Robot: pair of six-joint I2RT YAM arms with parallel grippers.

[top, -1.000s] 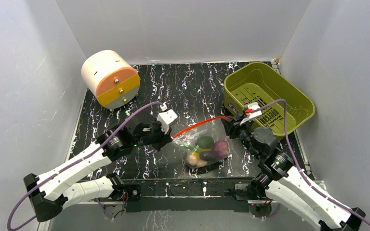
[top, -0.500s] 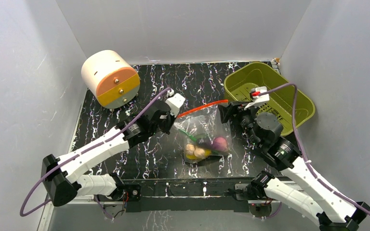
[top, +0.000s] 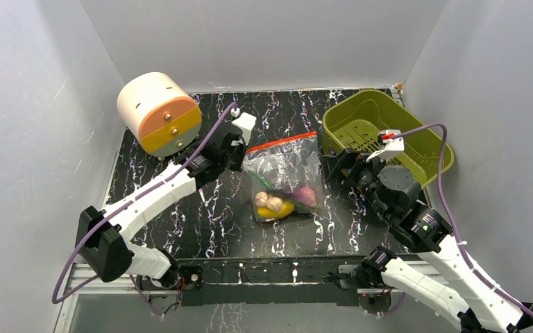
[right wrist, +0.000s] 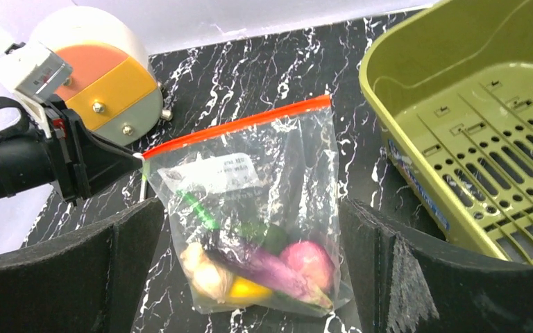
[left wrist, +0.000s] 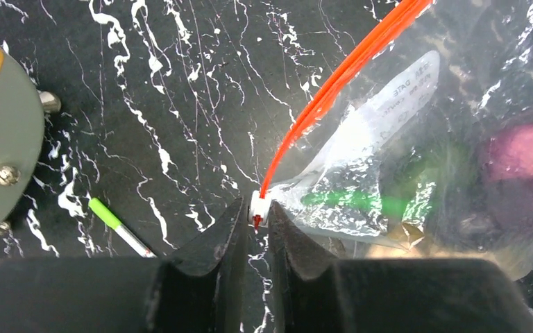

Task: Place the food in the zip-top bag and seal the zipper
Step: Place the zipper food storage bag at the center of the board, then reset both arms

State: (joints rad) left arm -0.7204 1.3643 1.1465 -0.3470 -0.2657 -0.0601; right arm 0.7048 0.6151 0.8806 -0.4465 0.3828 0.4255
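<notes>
Clear plastic forms the flat rectangular zip-top bag, which is held up by its slider corner over the centre of the black, white-veined table. Its orange-red zipper strip runs along the bag's 12 o'clock edge.

All the food is inside, bunched at the 6 o'clock end:
- yellow lemon-like oval
- two small beige lumps
- pink-purple round piece
- dark purple eggplant
- green piece

A white write-on panel on the bag carries small print. In the left wrist view it appears mirrored; "DATE" can be made out, and the rest is too small to read.

The left gripper is at the bag's 10 o'clock corner. Its jaws are narrow and nipped on the white slider tab at the strip's end.

The right gripper is at the bag's 3 o'clock side. Its jaws are spread wide, hold nothing, and are clear of the plastic.

An olive-green slotted plastic basket stands at 2 o'clock on the table. The blue label on its side wall is illegible. A cream drum-shaped cabinet with an orange and yellow front stands at 10 o'clock. A white pen with a green tip lies toward the bag's 9 o'clock.
</notes>
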